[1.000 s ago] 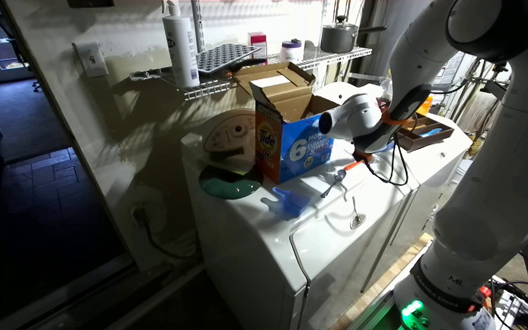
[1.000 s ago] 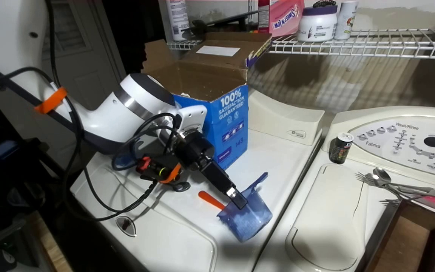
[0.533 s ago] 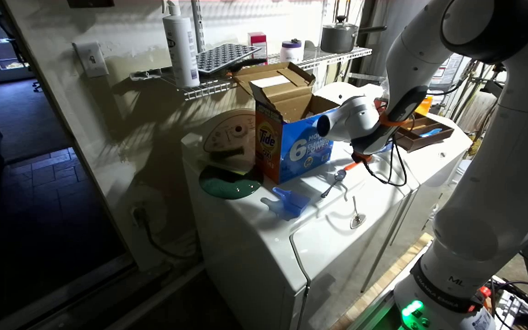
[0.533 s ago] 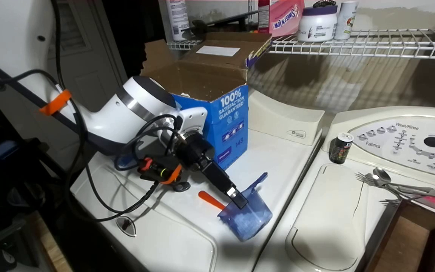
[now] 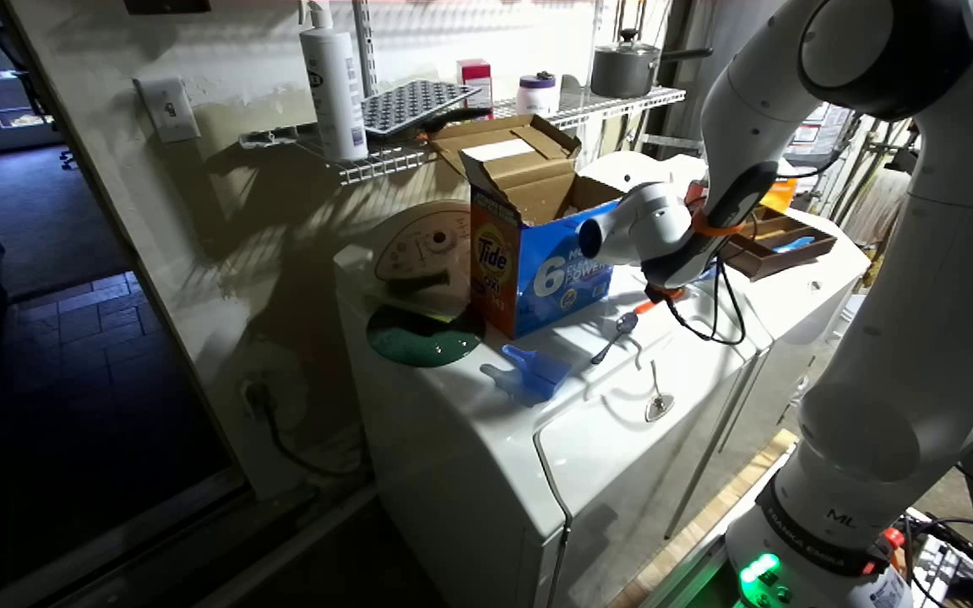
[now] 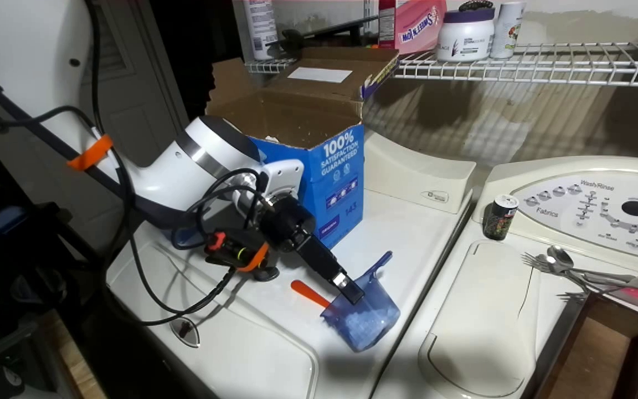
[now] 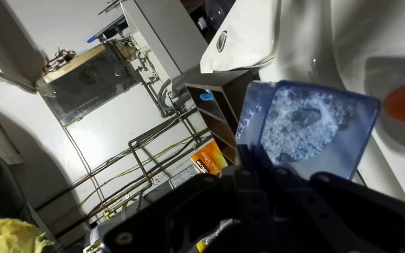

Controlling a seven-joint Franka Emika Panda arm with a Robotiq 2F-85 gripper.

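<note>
Right of centre in the wrist view, the claw (image 7: pixel 252 151) pinches the wall of a blue cup (image 7: pixel 345 146) holding whitish powder (image 7: pixel 294 137); low in the middle of an exterior view, an orange handle (image 6: pixel 309 293) disappears behind it. The cardboard box (image 5: pixel 529 274), mid-frame in an exterior view, reads "Tide", "OXI" and a big "6", neighbouring words partly covered by the arm (image 5: pixel 744 127). Farther off, at the right of an exterior view, a control panel (image 6: pixel 610 216) says "Wash/Rinse" and "Fabrics"; a pink "SWEET'N LOW" packet (image 6: pixel 416 25) is cut by the top edge.
</note>
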